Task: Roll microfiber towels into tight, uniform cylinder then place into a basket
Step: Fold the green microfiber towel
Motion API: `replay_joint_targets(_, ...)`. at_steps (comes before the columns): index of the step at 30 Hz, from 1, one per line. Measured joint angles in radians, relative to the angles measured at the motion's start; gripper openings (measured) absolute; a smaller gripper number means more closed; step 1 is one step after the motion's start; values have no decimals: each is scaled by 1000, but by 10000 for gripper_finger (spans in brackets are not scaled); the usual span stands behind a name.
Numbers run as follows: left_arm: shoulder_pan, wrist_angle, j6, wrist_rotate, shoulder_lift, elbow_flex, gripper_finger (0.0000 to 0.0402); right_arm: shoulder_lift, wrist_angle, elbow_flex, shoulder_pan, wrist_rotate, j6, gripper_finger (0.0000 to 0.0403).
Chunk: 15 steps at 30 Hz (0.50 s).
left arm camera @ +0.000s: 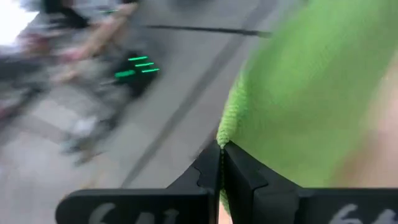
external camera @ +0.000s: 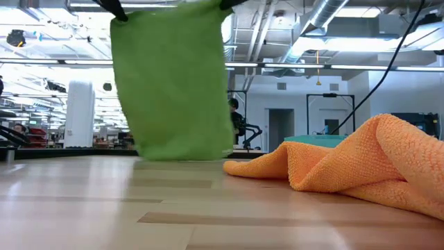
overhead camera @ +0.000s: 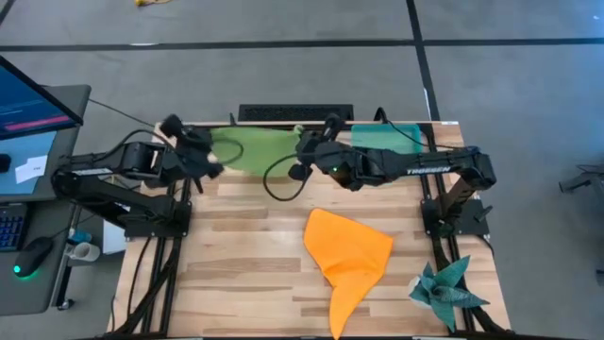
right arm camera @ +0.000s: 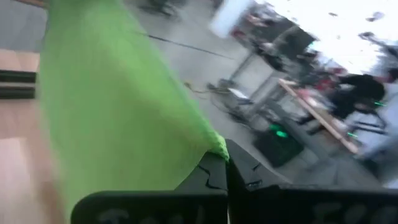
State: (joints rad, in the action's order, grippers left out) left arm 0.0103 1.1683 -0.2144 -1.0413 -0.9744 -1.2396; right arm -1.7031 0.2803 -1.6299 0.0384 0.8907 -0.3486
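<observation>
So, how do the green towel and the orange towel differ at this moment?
The green towel hangs in the air, spread flat; the orange towel lies crumpled on the table. The green towel is pinched at its upper corners by the left gripper and the right gripper, both shut; nothing holds the orange towel. The green towel is at the far edge, the orange towel nearer the front. Both are soft microfiber cloths, neither rolled.

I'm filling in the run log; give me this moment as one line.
left gripper: shut on green towel corner | right gripper: shut on other corner | towel: hanging above table | orange towel: crumpled, untouched | basket: empty
</observation>
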Motion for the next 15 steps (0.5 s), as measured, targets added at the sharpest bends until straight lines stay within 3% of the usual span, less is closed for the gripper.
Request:
replay_joint_targets(2,-7,16,-83,-29,0,0,2,1,28,0,7,-50,0,5)
replay_joint_targets(5,1,25,-66,124,-3,0,2,5,41,1,21,-23,12,3)
replay_joint_targets(9,2,57,-102,-20,-22,0,2,7,55,0,23,-42,18,4)
replay_joint_targets(11,6,48,-112,2,-33,-1,2,5,57,0,26,-4,36,4)
replay_joint_targets(13,24,33,-78,92,-51,-1,2,8,57,0,22,-18,39,4)
replay_joint_targets(15,31,28,-38,24,-80,1,2,8,58,0,20,-90,40,3)
